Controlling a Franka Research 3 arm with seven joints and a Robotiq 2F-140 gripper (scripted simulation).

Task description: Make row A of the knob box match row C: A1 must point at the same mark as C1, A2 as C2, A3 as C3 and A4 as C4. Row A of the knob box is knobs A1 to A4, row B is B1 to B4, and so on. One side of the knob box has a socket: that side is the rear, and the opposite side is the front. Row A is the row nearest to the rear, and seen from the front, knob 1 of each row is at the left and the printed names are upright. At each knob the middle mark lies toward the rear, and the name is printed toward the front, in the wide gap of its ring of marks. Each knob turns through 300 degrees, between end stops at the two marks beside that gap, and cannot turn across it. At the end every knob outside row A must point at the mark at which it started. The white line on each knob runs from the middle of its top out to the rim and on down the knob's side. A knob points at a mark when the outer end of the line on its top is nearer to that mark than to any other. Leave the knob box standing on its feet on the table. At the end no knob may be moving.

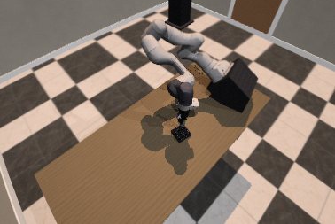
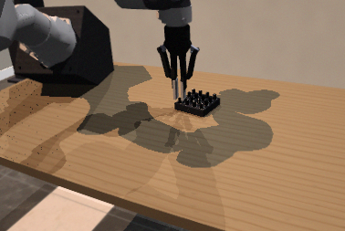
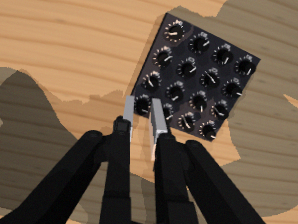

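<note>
The black knob box (image 1: 183, 134) (image 2: 192, 110) (image 3: 228, 72) stands on the table. By the name prints, its rear seems to be the edge nearest my gripper in the wrist view; the socket is not visible. Row A then runs from A4 (image 3: 142, 104) to A1 (image 3: 207, 131). A1's line points right and down. C4 (image 3: 163, 58) and C3 (image 3: 187, 68) have lines pointing right; C1 (image 3: 233, 89) points right, slightly down. My gripper (image 2: 179, 98) (image 3: 141, 109) is open by a narrow gap and empty, at the box's A4 corner. A finger partly hides A3.
The wooden table (image 1: 111, 154) (image 2: 292, 177) bears the box. The arm's black base block (image 1: 233, 85) (image 2: 91, 49) stands at the table's far end in the top view. The arm's shadows cross the table around the box.
</note>
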